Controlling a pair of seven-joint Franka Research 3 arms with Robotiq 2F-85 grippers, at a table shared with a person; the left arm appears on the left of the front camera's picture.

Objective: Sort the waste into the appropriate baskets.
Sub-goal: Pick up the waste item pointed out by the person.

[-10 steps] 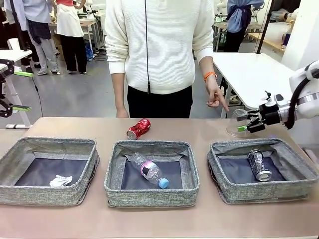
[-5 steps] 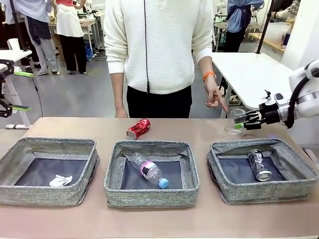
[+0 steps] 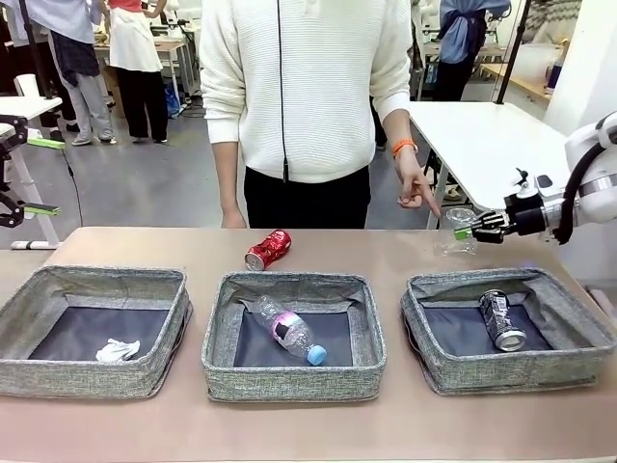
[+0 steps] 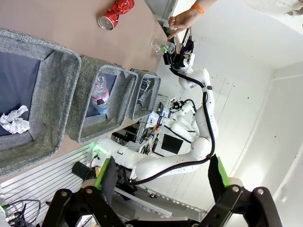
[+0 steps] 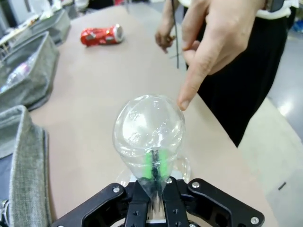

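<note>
Cup first: we see the clear plastic cup [image 3: 457,234] pinched by its side by the right gripper [image 3: 471,232]. The jaws are clamped tight on the thin wall and the cup's base is turned away from the wrist. It sits low over the table [image 3: 386,424], beyond the far rim of the right basket [image 3: 511,374] and near the far edge (we cannot tell whether it touches the tabletop). A person's hand [image 3: 416,188] points one finger downward, its tip just beside the cup. The left gripper [image 4: 161,170] hangs well apart from all this, its jaws spread wide with nothing between them. The crushed red can [image 3: 268,249] lies on its side on the bare table behind the middle basket [image 3: 289,382]. Inside that basket we find the clear blue-capped bottle [image 3: 287,331] lying slantwise, cap toward our side. The dark printed can [image 3: 502,320] lies in the right basket. The white crumpled paper ball [image 3: 118,350] rests in the left basket [image 3: 96,374], toward its near wall.
</note>
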